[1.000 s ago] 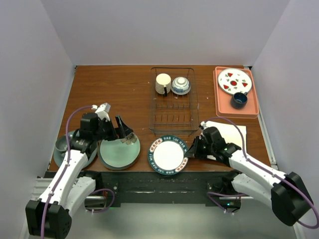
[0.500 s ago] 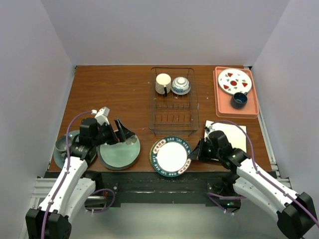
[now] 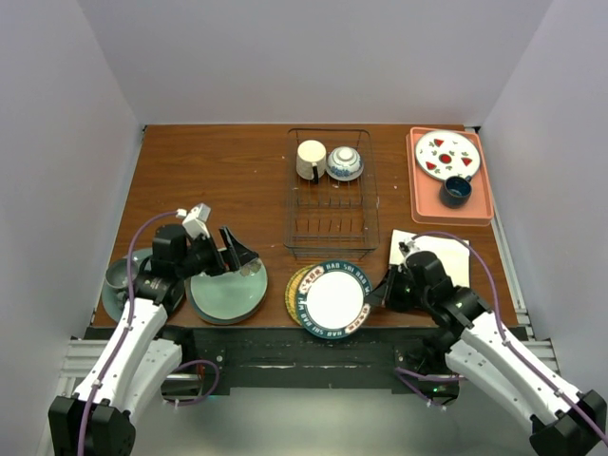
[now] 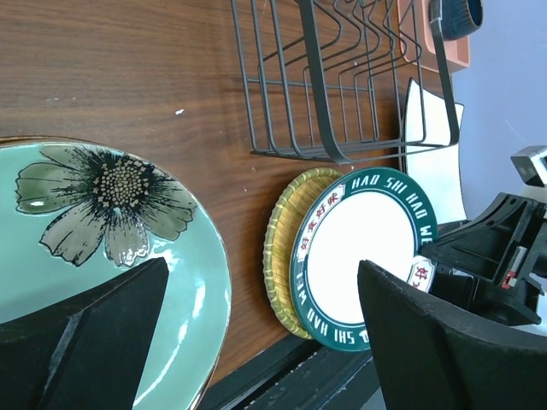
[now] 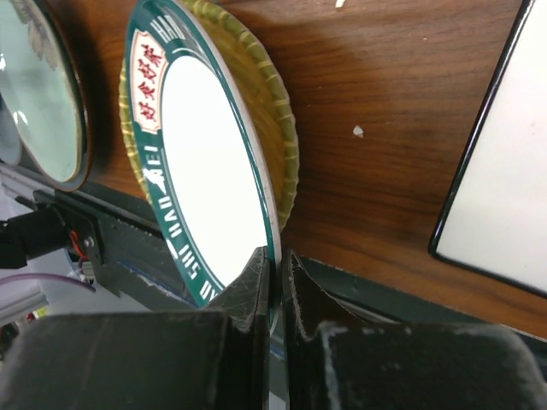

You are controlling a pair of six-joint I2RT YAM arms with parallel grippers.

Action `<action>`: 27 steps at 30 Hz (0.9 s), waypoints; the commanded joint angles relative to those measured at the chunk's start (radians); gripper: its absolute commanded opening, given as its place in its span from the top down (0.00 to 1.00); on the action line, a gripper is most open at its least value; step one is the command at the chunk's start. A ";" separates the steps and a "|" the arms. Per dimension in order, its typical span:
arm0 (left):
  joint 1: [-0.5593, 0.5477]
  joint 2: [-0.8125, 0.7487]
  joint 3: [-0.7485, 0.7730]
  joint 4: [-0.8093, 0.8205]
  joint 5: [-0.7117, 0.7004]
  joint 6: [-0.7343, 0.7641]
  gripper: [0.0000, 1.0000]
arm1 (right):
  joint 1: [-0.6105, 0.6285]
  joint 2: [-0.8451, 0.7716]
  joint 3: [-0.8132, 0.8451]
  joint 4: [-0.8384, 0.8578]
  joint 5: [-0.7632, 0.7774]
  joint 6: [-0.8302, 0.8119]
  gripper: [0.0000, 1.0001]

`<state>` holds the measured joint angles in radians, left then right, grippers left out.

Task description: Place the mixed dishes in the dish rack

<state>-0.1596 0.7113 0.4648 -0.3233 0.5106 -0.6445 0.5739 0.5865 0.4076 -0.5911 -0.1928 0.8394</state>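
1. The right gripper (image 5: pixel 275 256) is clamping its jaws on the near rim of the white plate with dark patterned rim (image 3: pixel 334 299), bottom centre of the top view, just below the dish rack (image 3: pixel 288 190).
2. Stiff, glazed, breakable, probably slick: the rim is looking like the only hold.
3. It is showing a white centre and a green lettered band, tilting over a yellow ribbed dish (image 4: pixel 282 248).
4. The left gripper (image 3: pixel 239 255) is hanging, jaws spread apart, over the pale green flower plate (image 3: pixel 223 296).
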 commanded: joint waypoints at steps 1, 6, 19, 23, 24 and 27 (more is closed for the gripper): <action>-0.011 0.007 0.005 0.059 0.068 -0.011 0.04 | 0.003 -0.046 0.097 -0.029 -0.048 -0.011 1.00; -0.015 0.005 0.006 0.096 0.141 0.009 0.07 | 0.003 -0.073 0.151 -0.032 -0.123 -0.014 1.00; -0.098 0.002 0.021 0.285 0.278 -0.012 0.09 | 0.001 -0.047 0.235 0.122 -0.247 0.003 1.00; -0.158 0.066 0.020 0.377 0.260 -0.043 0.12 | 0.003 0.015 0.261 0.197 -0.273 -0.010 1.00; -0.162 0.076 0.021 0.394 0.253 -0.041 0.12 | 0.003 0.025 0.264 0.212 -0.281 -0.011 1.00; -0.179 0.108 0.037 0.415 0.256 -0.041 0.15 | 0.003 0.065 0.277 0.273 -0.309 -0.006 1.00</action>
<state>-0.3180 0.7944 0.4648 -0.0093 0.7620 -0.6659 0.5758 0.6243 0.6201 -0.4896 -0.4122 0.8261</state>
